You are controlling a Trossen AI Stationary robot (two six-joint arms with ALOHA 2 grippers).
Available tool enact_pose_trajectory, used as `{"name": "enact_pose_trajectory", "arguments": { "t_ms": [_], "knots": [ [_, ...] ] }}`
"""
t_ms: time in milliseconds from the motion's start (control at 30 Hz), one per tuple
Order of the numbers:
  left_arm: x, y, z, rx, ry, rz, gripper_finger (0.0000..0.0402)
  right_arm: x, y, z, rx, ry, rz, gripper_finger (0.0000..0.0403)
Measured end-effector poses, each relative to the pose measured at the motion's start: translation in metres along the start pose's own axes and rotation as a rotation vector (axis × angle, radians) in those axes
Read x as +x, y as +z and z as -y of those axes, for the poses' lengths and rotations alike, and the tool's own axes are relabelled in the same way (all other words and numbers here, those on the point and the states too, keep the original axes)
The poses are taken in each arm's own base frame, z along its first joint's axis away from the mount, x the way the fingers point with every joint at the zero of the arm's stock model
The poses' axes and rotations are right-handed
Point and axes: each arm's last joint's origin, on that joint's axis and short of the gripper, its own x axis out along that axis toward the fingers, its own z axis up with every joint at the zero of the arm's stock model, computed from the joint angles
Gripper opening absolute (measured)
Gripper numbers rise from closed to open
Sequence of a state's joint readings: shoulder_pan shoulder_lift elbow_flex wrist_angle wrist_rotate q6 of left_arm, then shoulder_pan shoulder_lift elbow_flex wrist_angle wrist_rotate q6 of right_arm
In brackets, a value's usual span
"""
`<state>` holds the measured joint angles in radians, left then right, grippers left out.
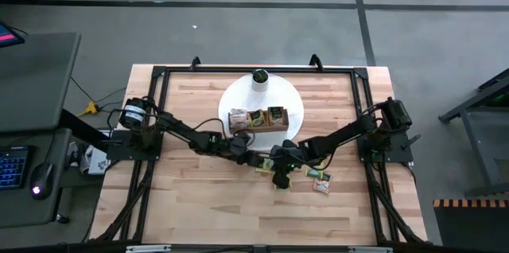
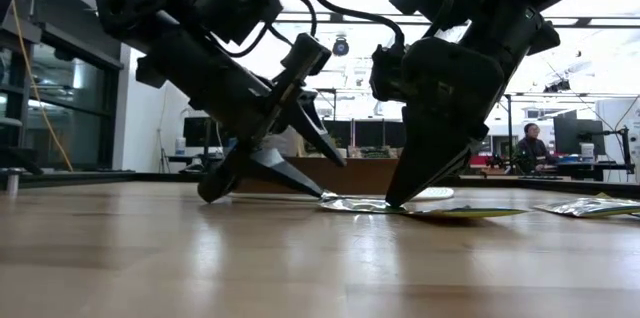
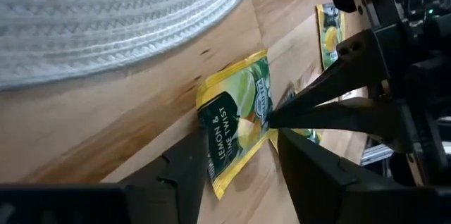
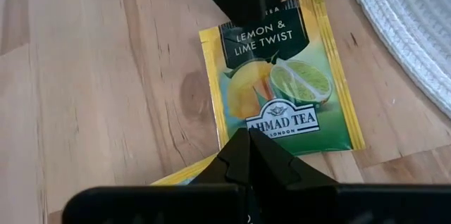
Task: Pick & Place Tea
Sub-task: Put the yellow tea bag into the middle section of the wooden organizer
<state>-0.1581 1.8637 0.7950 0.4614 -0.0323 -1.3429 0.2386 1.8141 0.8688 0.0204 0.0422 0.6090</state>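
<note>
Tea in hand now is a flat green-and-yellow paper sachet (image 4: 282, 83) on the tabletop (image 1: 199, 205), at 6 o'clock of the round white woven mat (image 1: 231, 98); right hand (image 1: 280, 175), closed, pins its edge while left hand (image 1: 238, 148) straddles it, fingers apart. Better to close squarely, lift clear; open room lies toward 6 o'clock

Bare table (image 1: 207, 205) lies open toward six o'clock. At twelve, the white mat (image 1: 294, 102) with the wooden tray (image 1: 258, 119) blocks passage. Loose sachets (image 1: 320, 180) lie toward four.
</note>
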Motion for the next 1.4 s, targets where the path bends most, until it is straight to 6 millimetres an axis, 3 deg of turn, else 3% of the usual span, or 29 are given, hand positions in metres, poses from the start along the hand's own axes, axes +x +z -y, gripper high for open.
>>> {"name": "enact_pose_trajectory", "arguments": {
  "t_ms": [400,833,1133,1400],
  "knots": [
    [0.001,0.000,0.000,-0.042,0.006,-0.019,0.0174,0.001,0.002,-0.002,-0.005,0.043,0.015,0.0000],
    [0.003,0.002,0.007,0.061,0.146,-0.035,0.0174,0.001,0.004,-0.004,0.021,0.064,0.032,0.0000],
    [0.004,0.002,0.008,0.082,0.127,-0.033,0.0174,0.009,-0.002,-0.001,0.075,0.054,-0.020,0.0000],
    [0.006,0.002,0.020,0.089,0.025,-0.096,0.0174,0.014,-0.004,-0.003,0.093,0.078,-0.031,0.0000]
  ]
}}
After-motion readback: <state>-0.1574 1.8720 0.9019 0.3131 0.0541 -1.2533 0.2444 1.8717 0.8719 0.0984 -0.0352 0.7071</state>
